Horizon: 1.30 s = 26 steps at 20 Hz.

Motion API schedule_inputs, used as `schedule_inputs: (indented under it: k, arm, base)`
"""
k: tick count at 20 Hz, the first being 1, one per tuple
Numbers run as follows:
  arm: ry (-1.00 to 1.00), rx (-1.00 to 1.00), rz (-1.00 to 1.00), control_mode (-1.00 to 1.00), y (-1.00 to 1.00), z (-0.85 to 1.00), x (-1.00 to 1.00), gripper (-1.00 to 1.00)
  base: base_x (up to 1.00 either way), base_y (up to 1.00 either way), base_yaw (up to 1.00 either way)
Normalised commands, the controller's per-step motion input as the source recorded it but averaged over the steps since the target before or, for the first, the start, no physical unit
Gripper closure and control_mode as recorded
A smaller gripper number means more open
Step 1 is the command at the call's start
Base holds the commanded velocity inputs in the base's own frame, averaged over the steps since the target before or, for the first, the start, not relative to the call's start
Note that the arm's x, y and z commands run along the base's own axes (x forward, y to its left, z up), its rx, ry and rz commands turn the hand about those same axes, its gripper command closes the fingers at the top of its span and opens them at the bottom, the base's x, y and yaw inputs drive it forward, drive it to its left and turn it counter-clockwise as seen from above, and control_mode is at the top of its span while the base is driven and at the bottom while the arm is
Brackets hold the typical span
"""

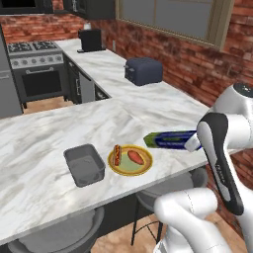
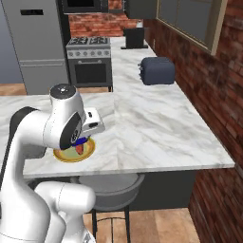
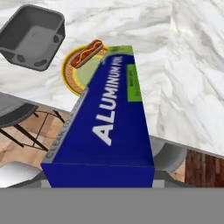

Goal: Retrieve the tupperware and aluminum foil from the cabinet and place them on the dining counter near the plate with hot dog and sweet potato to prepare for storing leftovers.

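Note:
My gripper (image 1: 191, 144) is shut on the aluminum foil (image 1: 169, 140), a long blue box that hangs just over the dining counter (image 1: 44, 143) near its front edge. The aluminum foil (image 3: 109, 118) runs away from the hand toward the plate (image 3: 70, 72) and covers part of it. The yellow-rimmed plate (image 1: 130, 161) carries the hot dog (image 1: 117, 154) and the sweet potato (image 1: 136, 157). Left of it stands the grey tupperware (image 1: 85, 164), upright and lidless. My fingertips show on both sides of the box in the hand view. The cabinet is out of the hand view.
A dark blue-grey toaster (image 1: 143, 70) sits on the side counter by the brick wall. A stove (image 1: 37, 69) and a black appliance (image 1: 91, 39) stand at the back. Round stools (image 1: 168, 190) are tucked under the dining counter's front edge.

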Motion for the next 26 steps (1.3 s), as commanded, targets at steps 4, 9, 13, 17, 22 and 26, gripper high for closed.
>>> schedule_inputs:
  k: [4,9,13,17,22,26]
  arm:
    - [-0.01,0.0,-0.01,-1.0,-0.1,-0.49,0.26,1.0]
    - [-0.11,0.03,-0.05,-1.0,-0.21,-0.42,0.18,1.0]
    - [-0.13,0.14,-0.05,-1.0,-0.31,-0.02,0.37,1.0]
    - [-0.02,0.17,-0.01,-1.0,-0.3,-0.13,0.58,1.0]
    - [0.04,0.09,0.0,-1.0,-0.09,-0.31,0.72,1.0]
    - [0.08,0.04,0.0,-1.0,-0.01,-0.52,0.71,1.0]
  base:
    - [0.0,0.0,0.0]
    - [0.0,0.0,0.0]
    - [0.0,0.0,0.0]
    - [0.0,0.0,0.0]
    - [0.0,0.0,0.0]
    - [0.0,0.0,0.0]
